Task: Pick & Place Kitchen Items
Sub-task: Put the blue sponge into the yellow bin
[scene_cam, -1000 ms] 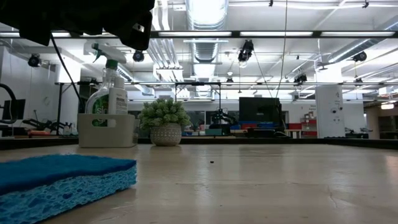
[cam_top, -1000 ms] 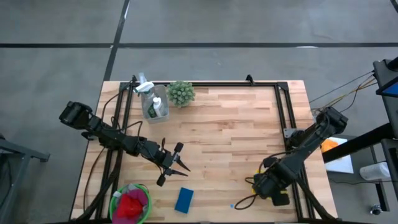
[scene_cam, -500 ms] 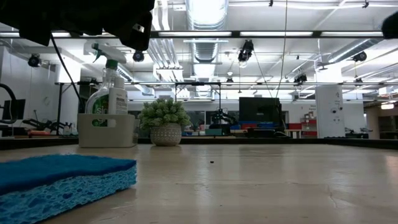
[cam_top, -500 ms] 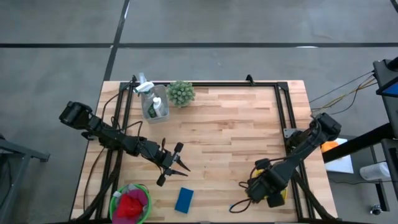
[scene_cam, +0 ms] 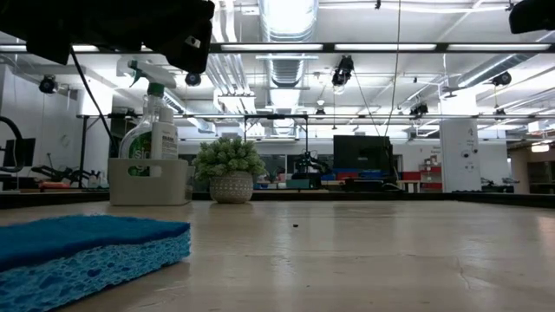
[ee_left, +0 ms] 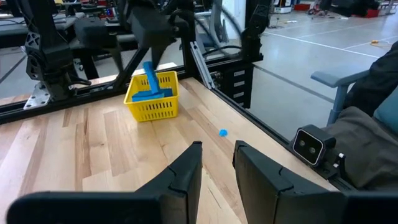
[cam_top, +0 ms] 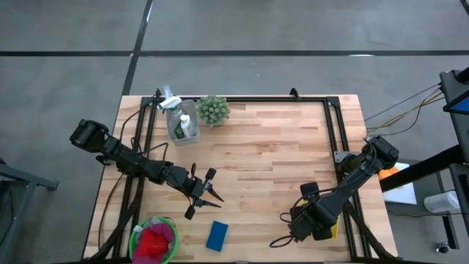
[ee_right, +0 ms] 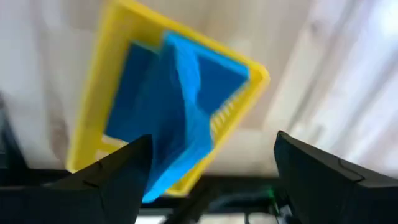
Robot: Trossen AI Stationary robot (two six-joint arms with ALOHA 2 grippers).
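My right gripper (ee_right: 211,152) stands open, pointing down over a yellow basket (ee_right: 99,81) at the table's near right corner (cam_top: 335,232). A blue sponge (ee_right: 180,118) stands on edge in the basket below the spread fingers; its top sticks up past the rim (ee_left: 151,79). I see no touch. A second blue sponge (cam_top: 217,235) lies flat near the table's near edge (scene_cam: 87,247). A red cloth (cam_top: 152,242) lies in a green bowl. My left gripper (cam_top: 201,193) hovers open over the table's left half, with nothing between its fingers (ee_left: 217,168).
A grey caddy with a spray bottle (cam_top: 181,122) and a small potted plant (cam_top: 213,109) stand at the far left. A black frame (cam_top: 337,139) runs along the table's far and right sides. A small blue scrap (ee_left: 223,132) lies near the basket.
My right gripper has tipped more steeply downward over the yellow basket and shifted a little toward the table's left, and its fingers have spread apart. Part of that arm has come into the low view's upper right corner.
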